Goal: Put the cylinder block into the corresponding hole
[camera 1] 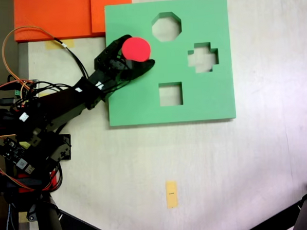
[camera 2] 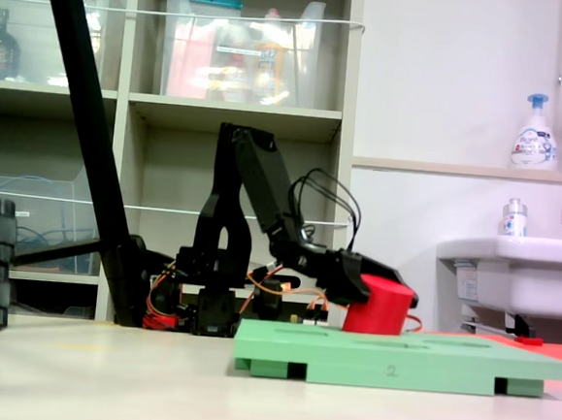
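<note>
The red cylinder block (camera 1: pixel 136 49) is over the upper left part of the green foam board (camera 1: pixel 214 99). My gripper (camera 1: pixel 139 52) is shut on it, one black jaw on each side, reaching in from the left. From the side, the cylinder block (camera 2: pixel 380 307) is tilted, with its lower edge at the top face of the board (camera 2: pixel 396 360), and the gripper (camera 2: pixel 380 284) clasps its upper part. The corresponding hole is hidden beneath the block and gripper.
An octagonal cutout (camera 1: pixel 166 26), a cross cutout (camera 1: pixel 202 57) and a square cutout (camera 1: pixel 170 94) lie right of the block. Orange foam sheets (camera 1: pixel 55 14) touch the board's top left. The arm base with wires (camera 1: pixel 25 132) is left, a yellow tape mark (camera 1: pixel 171 194) below.
</note>
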Robot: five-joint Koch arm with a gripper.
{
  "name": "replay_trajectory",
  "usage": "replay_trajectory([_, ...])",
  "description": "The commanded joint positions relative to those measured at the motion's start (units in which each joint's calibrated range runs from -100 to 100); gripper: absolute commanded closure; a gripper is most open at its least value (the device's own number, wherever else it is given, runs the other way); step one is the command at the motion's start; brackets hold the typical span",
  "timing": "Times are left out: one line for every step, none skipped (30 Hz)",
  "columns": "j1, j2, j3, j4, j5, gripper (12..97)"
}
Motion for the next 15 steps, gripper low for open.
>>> replay_trajectory([0.63,0.25,2.67,4.99,-0.24,47.8])
replay_trajectory([0.73,0.25,2.28,4.99,-0.24,42.1])
replay_trajectory([0.93,0.25,1.98,5.09,-0.29,36.6])
replay_trajectory([1.03,0.25,1.68,5.18,-0.29,31.9])
replay_trajectory([1.12,0.25,0.98,5.86,-0.29,28.6])
replay_trajectory([1.12,0.25,0.08,7.78,-0.29,26.8])
replay_trajectory([1.12,0.25,-1.41,10.38,-0.24,26.4])
replay_trajectory([1.12,0.11,-2.51,11.44,-0.24,26.4])
replay_trajectory([1.12,-0.17,-3.31,12.21,-0.29,26.4])
replay_trajectory([1.12,-0.44,-3.91,12.60,-0.29,26.2])
replay_trajectory([1.12,-1.14,-4.60,13.27,-0.29,26.2])
replay_trajectory([1.17,-1.98,-5.30,13.66,-0.29,26.2])
replay_trajectory([1.27,-3.38,-5.90,13.95,-0.29,26.2])
replay_trajectory([1.42,-5.33,-6.50,14.52,-0.24,26.2])
replay_trajectory([1.81,-7.43,-7.30,15.39,-0.24,26.2])
